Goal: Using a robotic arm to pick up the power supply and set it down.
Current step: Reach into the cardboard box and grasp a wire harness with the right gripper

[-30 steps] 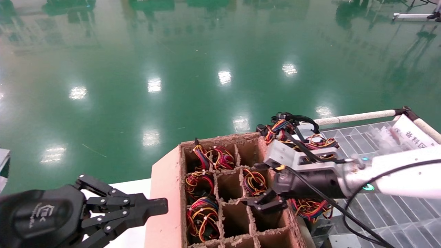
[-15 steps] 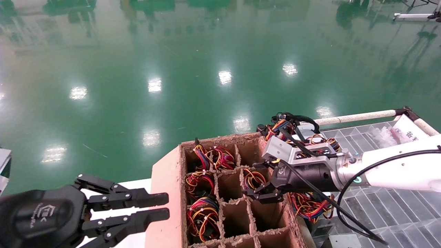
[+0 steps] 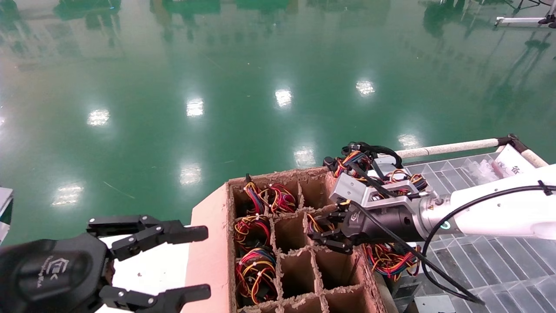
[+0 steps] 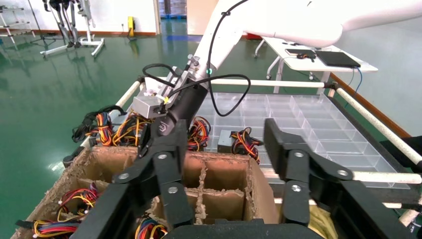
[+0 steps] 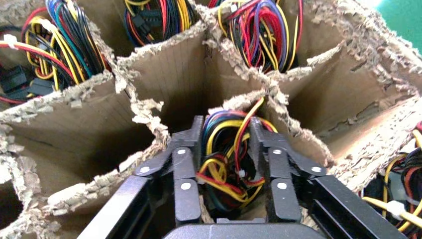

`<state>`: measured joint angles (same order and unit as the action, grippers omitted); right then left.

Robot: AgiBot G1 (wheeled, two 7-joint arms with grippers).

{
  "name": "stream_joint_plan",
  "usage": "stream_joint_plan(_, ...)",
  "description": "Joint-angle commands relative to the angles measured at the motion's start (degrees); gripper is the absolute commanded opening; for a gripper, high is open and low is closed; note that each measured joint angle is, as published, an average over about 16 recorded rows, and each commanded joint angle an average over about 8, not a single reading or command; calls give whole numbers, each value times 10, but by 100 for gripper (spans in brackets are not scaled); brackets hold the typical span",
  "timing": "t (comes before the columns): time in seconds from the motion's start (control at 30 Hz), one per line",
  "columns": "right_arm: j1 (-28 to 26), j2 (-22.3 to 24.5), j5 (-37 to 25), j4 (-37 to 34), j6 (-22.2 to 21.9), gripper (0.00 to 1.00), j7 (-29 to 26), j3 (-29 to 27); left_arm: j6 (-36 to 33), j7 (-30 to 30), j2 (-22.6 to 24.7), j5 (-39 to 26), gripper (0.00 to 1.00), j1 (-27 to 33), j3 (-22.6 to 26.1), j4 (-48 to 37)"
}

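The power supply sits in a right-column cell of the brown cardboard divider box (image 3: 208, 252). Only its bundle of red, yellow and black wires (image 5: 226, 164) shows; the metal body is hidden below. My right gripper (image 3: 323, 232) reaches into that cell on the white robotic arm (image 3: 499, 213). In the right wrist view the right gripper (image 5: 225, 129) is open about halfway. Its fingers (image 5: 186, 169) stand on either side of the bundle, and the wires reach both. My left gripper (image 3: 204, 265) hangs about half open beside the box's left wall, holding nothing.
Other cells hold more wire bundles (image 3: 254, 269); several cells (image 3: 295, 271) stand bare. More supplies with wires (image 3: 391, 261) lie on the clear compartment tray (image 3: 499, 269) at right, framed by a white rail (image 3: 451, 148). Green floor lies beyond.
My right gripper has moved left and into the cell, over the wire bundle. My left gripper has gone from shut to about half open while staying beside the box.
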<state>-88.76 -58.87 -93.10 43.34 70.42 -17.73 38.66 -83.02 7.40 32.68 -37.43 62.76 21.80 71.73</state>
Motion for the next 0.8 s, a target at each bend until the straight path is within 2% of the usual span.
stream_joint_plan(0.03,-1,-1,-2,-3,1,0,-2,1,0,0,0,0,100,0,0,0)
stream_joint_plan(0.57,1,14,21,-2,7,0,-9,-13,0,0,0,0,100,0,0,0)
stream_joint_plan(0.8,8,30,63,11,11,0,-5,-39,0,0,0,0,100,0,0,0)
